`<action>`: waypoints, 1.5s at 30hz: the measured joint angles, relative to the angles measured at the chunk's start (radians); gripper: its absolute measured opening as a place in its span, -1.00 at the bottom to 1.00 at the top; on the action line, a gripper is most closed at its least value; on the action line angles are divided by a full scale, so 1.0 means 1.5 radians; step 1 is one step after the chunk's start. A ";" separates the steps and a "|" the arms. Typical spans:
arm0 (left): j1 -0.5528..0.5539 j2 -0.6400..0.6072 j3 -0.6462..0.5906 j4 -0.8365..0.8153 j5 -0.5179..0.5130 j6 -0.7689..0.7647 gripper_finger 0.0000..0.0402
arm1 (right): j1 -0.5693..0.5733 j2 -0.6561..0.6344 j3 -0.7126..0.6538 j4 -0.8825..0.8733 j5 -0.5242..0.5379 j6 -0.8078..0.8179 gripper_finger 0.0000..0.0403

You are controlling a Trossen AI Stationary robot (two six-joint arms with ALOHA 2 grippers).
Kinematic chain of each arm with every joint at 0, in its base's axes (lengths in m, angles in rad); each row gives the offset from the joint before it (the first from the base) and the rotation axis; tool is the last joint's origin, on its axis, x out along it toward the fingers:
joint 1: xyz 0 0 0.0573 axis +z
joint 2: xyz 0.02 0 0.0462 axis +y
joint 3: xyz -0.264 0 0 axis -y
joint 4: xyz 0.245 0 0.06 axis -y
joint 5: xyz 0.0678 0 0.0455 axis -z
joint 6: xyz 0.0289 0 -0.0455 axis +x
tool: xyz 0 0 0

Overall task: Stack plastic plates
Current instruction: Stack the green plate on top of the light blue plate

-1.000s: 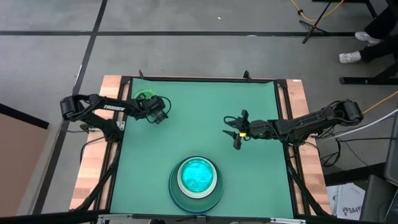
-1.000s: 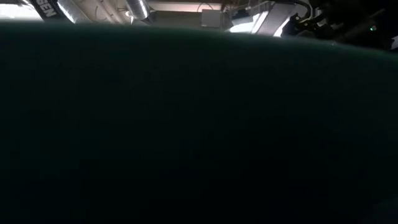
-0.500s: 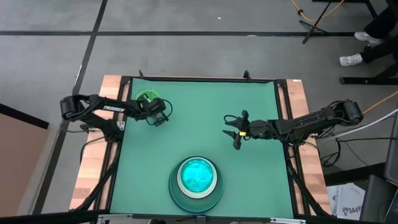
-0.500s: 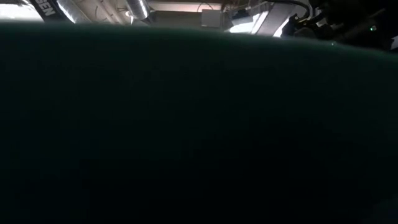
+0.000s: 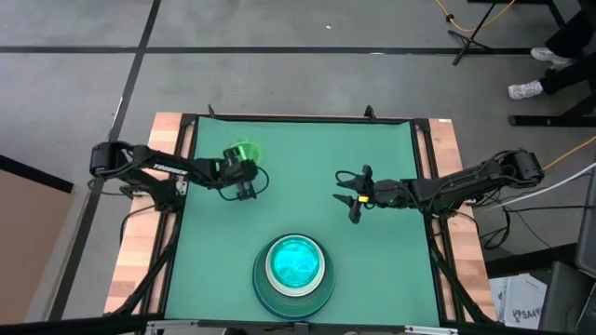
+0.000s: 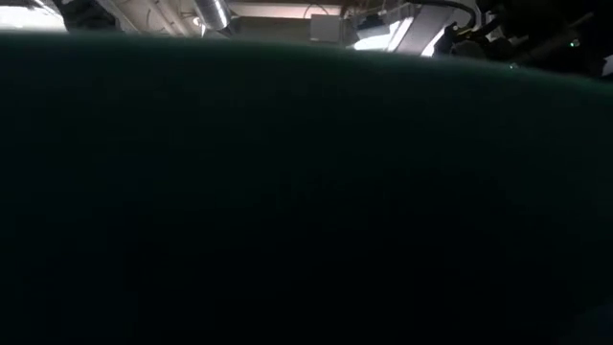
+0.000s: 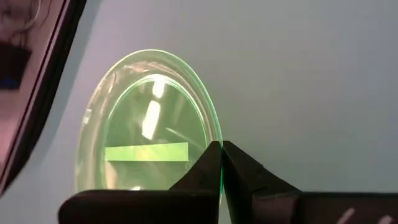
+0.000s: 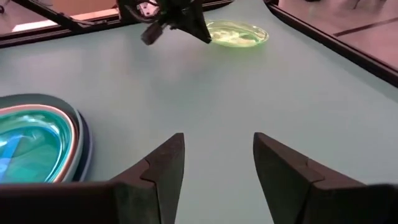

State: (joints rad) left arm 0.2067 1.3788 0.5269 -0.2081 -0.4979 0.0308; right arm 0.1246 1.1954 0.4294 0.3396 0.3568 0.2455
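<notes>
Fingers [image 7: 211, 168] of the left gripper [image 5: 244, 180] are pressed together on the rim of a small translucent bright green plate [image 5: 246, 152], pinching its edge; in the left wrist view the two dark tips meet right at the plate's lip, with the plate's round face spreading out beyond them. Seen from above, this plate is held up over the far left part of the green table mat [image 5: 307, 149], just beside the gripper. The right gripper [image 5: 355, 196] hovers over the mat's middle right with its fingers partly open, holding and touching nothing. The stack of plates [image 5: 294, 271] sits at the near edge of the mat, well apart from both grippers: a cyan plate on top, a white rim below it, and large dark green and blue plates underneath.
</notes>
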 joint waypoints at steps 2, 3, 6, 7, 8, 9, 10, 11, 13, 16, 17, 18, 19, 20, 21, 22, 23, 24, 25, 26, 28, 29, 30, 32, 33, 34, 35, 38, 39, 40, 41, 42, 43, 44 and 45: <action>-0.017 0.000 0.010 0.000 0.004 0.018 -0.99 | 0.000 0.000 0.000 0.000 0.000 0.010 -0.09; -0.026 0.000 0.014 0.000 0.009 0.028 -0.99 | 0.000 0.000 0.000 0.000 0.000 0.012 -0.09; -0.053 0.000 0.027 0.000 0.014 0.055 -0.99 | 0.000 0.000 0.000 -0.005 0.000 0.018 -0.09; -0.062 0.000 0.030 0.000 0.014 0.063 -0.99 | 0.000 0.000 0.000 -0.005 0.000 0.023 -0.09; -0.070 0.000 0.033 0.002 0.014 0.073 -0.99 | 0.000 0.000 0.000 -0.005 0.000 0.025 -0.09; -0.079 0.000 0.033 0.006 0.014 0.083 -0.99 | 0.000 0.000 0.000 -0.006 0.001 0.025 -0.09; -0.088 0.000 0.033 0.011 0.014 0.093 -0.99 | -0.001 0.000 0.000 -0.006 0.001 0.025 -0.09; -0.096 0.000 0.033 0.017 0.018 0.105 -0.99 | -0.001 0.000 0.000 -0.006 0.002 0.025 -0.09; -0.115 0.000 0.033 0.029 0.034 0.125 -0.99 | -0.001 0.000 0.000 -0.005 0.006 0.025 -0.09; -0.151 0.000 0.033 0.055 0.048 0.155 -0.99 | -0.001 0.000 0.000 -0.005 0.006 0.027 -0.09; -0.165 0.000 0.033 0.065 0.048 0.164 -0.99 | -0.001 0.000 0.000 -0.005 0.006 0.027 -0.09; -0.179 0.000 0.033 0.075 0.049 0.172 -0.99 | -0.001 0.000 0.000 -0.005 0.006 0.027 -0.09; -0.193 0.000 0.033 0.086 0.050 0.179 -0.99 | -0.001 0.000 0.000 -0.005 0.006 0.027 -0.09; -0.207 0.000 0.033 0.099 0.050 0.184 -0.99 | -0.001 0.000 0.000 -0.005 0.006 0.027 -0.09; -0.218 0.000 0.034 0.110 0.050 0.188 -0.99 | -0.001 0.000 0.000 -0.005 0.004 0.027 -0.09; -0.229 0.000 0.034 0.120 0.050 0.193 -0.99 | -0.001 0.000 0.000 -0.005 0.000 0.027 -0.09; -0.237 0.000 0.034 0.129 0.051 0.194 -0.99 | -0.001 0.000 0.000 -0.006 0.000 0.027 -0.09; -0.245 0.000 0.034 0.136 0.054 0.193 -0.99 | -0.001 0.000 0.000 -0.008 0.000 0.027 -0.09; -0.253 0.000 0.034 0.142 0.061 0.192 -0.99 | -0.001 0.000 0.000 -0.010 -0.001 0.027 -0.09; -0.263 0.000 0.034 0.150 0.070 0.191 -0.99 | -0.001 0.000 0.000 -0.013 -0.002 0.027 -0.09; -0.291 0.000 0.040 0.155 0.086 0.191 -0.99 | -0.001 0.000 0.000 -0.016 -0.005 0.027 -0.09; -0.308 0.000 0.046 0.156 0.090 0.186 -0.99 | -0.001 0.000 0.000 -0.016 -0.005 0.027 -0.09; -0.325 0.000 0.054 0.157 0.091 0.180 -0.99 | -0.001 0.000 0.000 -0.015 -0.006 0.027 -0.09; -0.359 0.004 0.072 0.159 0.096 0.178 -0.99 | 0.000 0.000 0.000 -0.018 -0.015 0.030 -0.09; -0.374 0.007 0.082 0.159 0.096 0.178 -0.99 | 0.000 0.000 0.000 -0.021 -0.024 0.032 -0.09; -0.388 0.010 0.091 0.158 0.097 0.178 -0.99 | 0.000 0.000 0.000 -0.021 -0.031 0.034 -0.09; -0.401 0.015 0.102 0.157 0.097 0.177 -0.99 | 0.000 0.000 0.000 -0.021 -0.036 0.039 -0.09; -0.437 0.036 0.138 0.160 0.099 0.175 -0.99 | 0.000 0.000 0.000 -0.020 -0.043 0.054 -0.09; -0.448 0.047 0.151 0.160 0.099 0.175 -0.99 | 0.000 0.000 0.000 -0.020 -0.047 0.060 -0.09; -0.458 0.060 0.164 0.160 0.099 0.175 -0.99 | 0.000 0.000 0.000 -0.020 -0.056 0.064 -0.09; -0.469 0.075 0.176 0.159 0.100 0.174 -0.99 | 0.000 0.000 0.000 -0.020 -0.063 0.068 -0.09; -0.480 0.091 0.187 0.158 0.101 0.174 -0.99 | 0.000 0.000 0.000 -0.020 -0.071 0.073 -0.09; -0.490 0.109 0.200 0.158 0.106 0.174 -0.99 | 0.000 0.000 0.000 -0.020 -0.082 0.076 -0.09; -0.500 0.127 0.211 0.159 0.113 0.173 -0.99 | 0.000 0.000 0.000 -0.020 -0.095 0.077 -0.09; -0.509 0.145 0.221 0.157 0.120 0.172 -0.99 | 0.000 0.000 0.000 -0.019 -0.105 0.077 -0.09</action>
State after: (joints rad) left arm -0.5564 1.5959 0.8585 0.0280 -0.3174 0.2884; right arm 0.1249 1.1954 0.4290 0.3107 0.1990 0.3614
